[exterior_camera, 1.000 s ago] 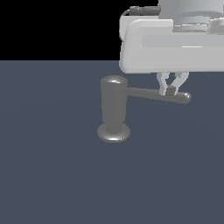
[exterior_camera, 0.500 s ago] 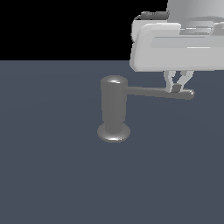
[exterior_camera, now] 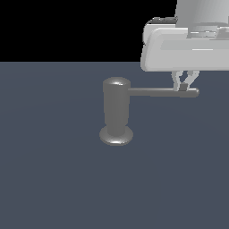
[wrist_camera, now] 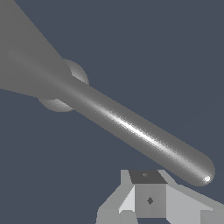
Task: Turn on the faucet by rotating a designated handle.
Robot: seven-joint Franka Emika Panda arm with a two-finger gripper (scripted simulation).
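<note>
gripper (exterior_camera: 184, 86) at rod end, one finger (wrist_camera: 148, 199) beside handle (exterior_camera: 163, 92) near tip; opening width: cannot tell. faucet (exterior_camera: 116, 112) upright mid-floor, handle jutting toward exterior view's right. judged: contact stage, rotation remains.

1. The arm comes in from 1 o'clock of the exterior view; only its pale wrist block and the link above it show, cut by the frame edge
2. The gripper (exterior_camera: 183, 86) hangs straight down from that block, toward 6 o'clock, fingers (exterior_camera: 177, 79) pointing downward
3. The two fingers lean in toward each other, tips close together, with a narrow gap above them
4. A dark pad sits at the fingertip
5. In the wrist view both fingers show, grey wedges with a dark square pad between them
6. Whether the tips grip anything cannot be told
</note>
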